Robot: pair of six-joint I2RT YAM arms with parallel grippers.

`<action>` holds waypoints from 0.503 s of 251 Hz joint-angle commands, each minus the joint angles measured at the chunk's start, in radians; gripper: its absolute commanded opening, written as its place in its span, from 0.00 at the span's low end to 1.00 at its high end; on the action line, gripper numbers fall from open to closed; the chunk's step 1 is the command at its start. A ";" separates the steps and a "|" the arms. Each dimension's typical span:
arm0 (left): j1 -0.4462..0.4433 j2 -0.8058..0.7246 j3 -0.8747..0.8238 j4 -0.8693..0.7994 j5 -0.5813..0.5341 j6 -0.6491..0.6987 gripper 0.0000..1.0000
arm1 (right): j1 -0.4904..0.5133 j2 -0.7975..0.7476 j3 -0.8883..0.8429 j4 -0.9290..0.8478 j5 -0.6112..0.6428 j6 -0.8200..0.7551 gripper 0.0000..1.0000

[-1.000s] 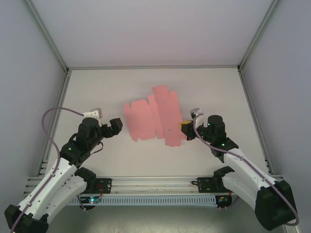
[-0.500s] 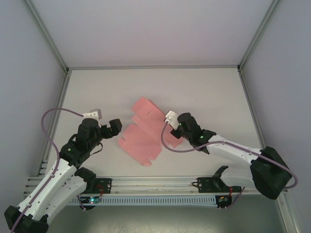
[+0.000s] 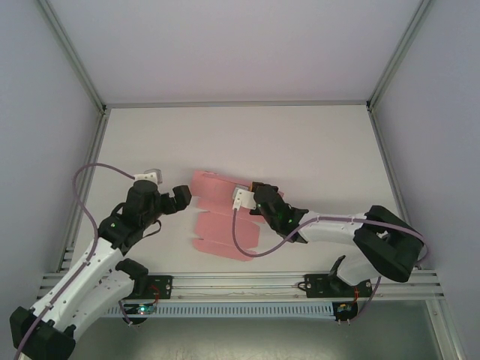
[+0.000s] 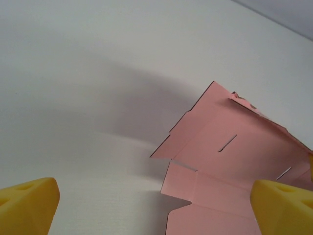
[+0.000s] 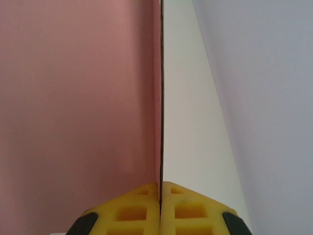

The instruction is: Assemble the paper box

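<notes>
The paper box, an unfolded pink die-cut sheet, lies mid-way across the bench between the 2 hands, partly raised. The right hand is clenched on its edge, the card pinched between yellow pads. The left hand hangs released just left of it. The card looks light, thin and floppy, easily creased; better held beside a fold line than by a loose flap.

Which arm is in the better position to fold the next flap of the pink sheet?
Left, probably. The right gripper is shut on the edge of the sheet, so it is busy holding it. The left gripper is open, right beside the sheet's flaps, and holds nothing.
</notes>
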 commanded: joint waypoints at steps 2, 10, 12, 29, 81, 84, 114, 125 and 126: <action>-0.013 0.043 0.032 0.083 0.052 0.033 1.00 | 0.019 0.036 -0.019 0.125 0.066 -0.092 0.00; -0.014 0.066 0.045 0.094 0.062 0.027 1.00 | 0.019 0.043 -0.019 0.133 0.067 -0.092 0.00; -0.014 0.071 0.051 0.095 0.064 0.026 1.00 | 0.020 0.045 -0.019 0.133 0.065 -0.092 0.00; -0.015 0.128 0.093 0.115 0.084 0.033 1.00 | 0.020 0.058 -0.015 0.132 0.056 -0.091 0.00; -0.017 0.309 0.239 0.148 0.181 0.072 1.00 | 0.022 0.068 -0.015 0.130 0.053 -0.086 0.00; -0.016 0.321 0.249 0.144 0.184 0.072 1.00 | 0.021 0.069 -0.014 0.128 0.052 -0.085 0.00; -0.020 0.450 0.335 0.147 0.268 0.071 1.00 | 0.022 0.061 -0.011 0.115 0.050 -0.077 0.00; -0.021 0.487 0.353 0.165 0.316 0.069 1.00 | 0.022 0.060 -0.011 0.111 0.051 -0.074 0.00; -0.021 0.489 0.355 0.166 0.320 0.068 1.00 | 0.022 0.058 -0.012 0.109 0.051 -0.074 0.00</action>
